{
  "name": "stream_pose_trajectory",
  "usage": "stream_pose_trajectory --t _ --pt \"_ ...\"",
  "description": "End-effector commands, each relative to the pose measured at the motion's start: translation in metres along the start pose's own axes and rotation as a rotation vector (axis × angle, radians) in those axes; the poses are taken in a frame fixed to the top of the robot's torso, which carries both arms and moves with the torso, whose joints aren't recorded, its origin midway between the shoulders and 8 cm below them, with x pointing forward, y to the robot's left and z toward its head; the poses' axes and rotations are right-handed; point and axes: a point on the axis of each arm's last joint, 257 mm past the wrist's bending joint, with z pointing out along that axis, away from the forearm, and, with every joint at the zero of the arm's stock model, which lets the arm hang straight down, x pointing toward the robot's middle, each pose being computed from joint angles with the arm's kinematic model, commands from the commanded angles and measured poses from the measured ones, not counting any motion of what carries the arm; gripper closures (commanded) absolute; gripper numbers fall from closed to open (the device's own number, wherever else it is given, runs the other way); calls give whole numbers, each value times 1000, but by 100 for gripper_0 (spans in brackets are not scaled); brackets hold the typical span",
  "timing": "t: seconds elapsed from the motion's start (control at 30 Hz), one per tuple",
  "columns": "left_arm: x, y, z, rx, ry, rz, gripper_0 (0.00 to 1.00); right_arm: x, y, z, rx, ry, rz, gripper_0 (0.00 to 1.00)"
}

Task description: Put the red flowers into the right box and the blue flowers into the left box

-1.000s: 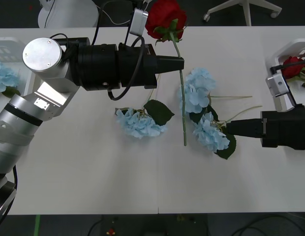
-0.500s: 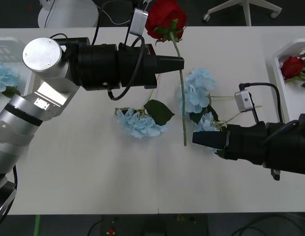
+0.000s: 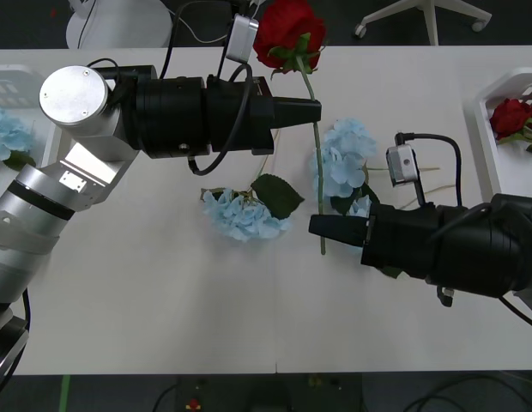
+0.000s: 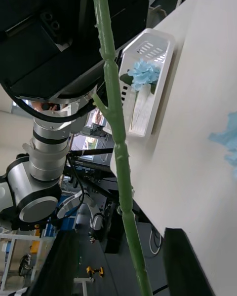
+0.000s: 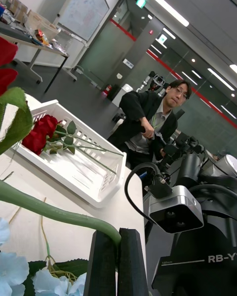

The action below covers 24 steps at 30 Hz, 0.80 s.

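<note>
My left gripper (image 3: 318,112) is shut on the green stem of a red flower (image 3: 287,30) and holds it above the table, the stem (image 3: 320,189) nearly level. In the left wrist view the fingers (image 5: 106,261) pinch that stem (image 5: 49,209). My right gripper (image 3: 313,226) is open at the stem's free end, and the stem (image 4: 116,128) runs between its fingers (image 4: 185,261). Three blue flowers (image 3: 343,159) (image 3: 244,215) (image 3: 362,210) lie on the table. The left box (image 3: 9,86) holds a blue flower (image 3: 7,133). The right box (image 3: 506,90) holds red flowers (image 3: 510,116).
The white table (image 3: 146,292) has bare room at the front and left. In the right wrist view the left box (image 4: 158,44) sits far off with its blue flower (image 4: 145,73). In the left wrist view the right box (image 5: 84,172) stands to the left of my right arm's camera (image 5: 177,209).
My right arm has swung left from beside the right box, across the blue flowers, to the stem's free end. The left arm and the rose have not moved.
</note>
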Motion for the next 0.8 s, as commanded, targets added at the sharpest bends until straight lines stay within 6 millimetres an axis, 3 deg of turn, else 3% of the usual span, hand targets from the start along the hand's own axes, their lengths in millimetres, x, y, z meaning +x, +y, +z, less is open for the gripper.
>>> stream_pose_trajectory --t 0.03,0.4,0.47,0.5,0.57,0.6,0.8 --pt "-26 -23 15 52 -19 141 100 -9 27 12 -57 -15 -44 100" --pt "-26 -23 15 52 -19 141 100 -13 28 13 -58 -27 -35 100" --pt "-26 -23 15 52 -19 141 63 -13 28 13 -58 -27 -33 100" --pt "-26 -23 15 52 -19 141 25 -13 28 13 -57 -26 -32 100" --pt "-26 -23 15 52 -19 141 8 -13 27 12 -55 -27 -30 100" --pt "-26 -23 15 52 -19 141 0 -14 28 13 -55 -27 -31 100" --pt "-26 -23 15 52 -19 141 0 -14 27 12 -53 -27 -26 100"
